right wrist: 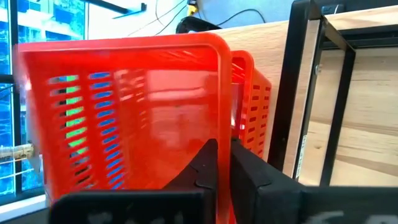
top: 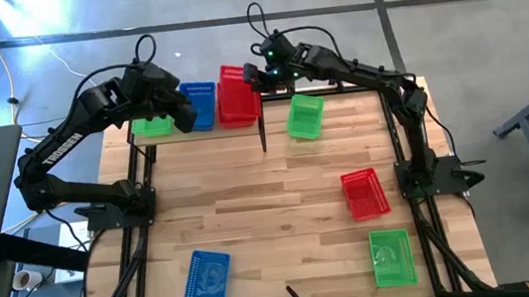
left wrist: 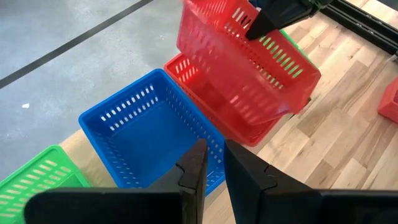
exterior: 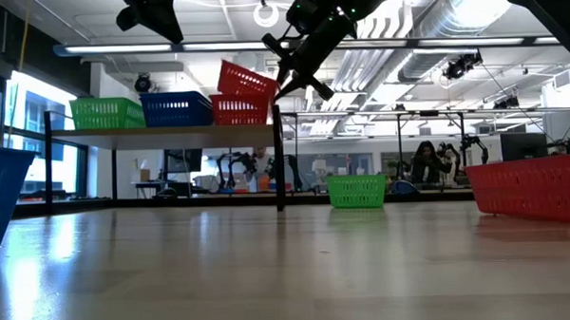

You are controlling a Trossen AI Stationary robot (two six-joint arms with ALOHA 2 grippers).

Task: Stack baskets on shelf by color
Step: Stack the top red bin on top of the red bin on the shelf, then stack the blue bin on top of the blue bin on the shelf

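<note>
Right hand (top: 254, 78) gripping tilted red basket (top: 235, 94) above shelf (exterior: 170, 132), left hand (top: 184, 116) closed

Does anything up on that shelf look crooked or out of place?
Yes. The upper red basket sits tilted over the red basket on the shelf, not nested flat. The right gripper is pinching its wall. The green and blue baskets stand level.
</note>
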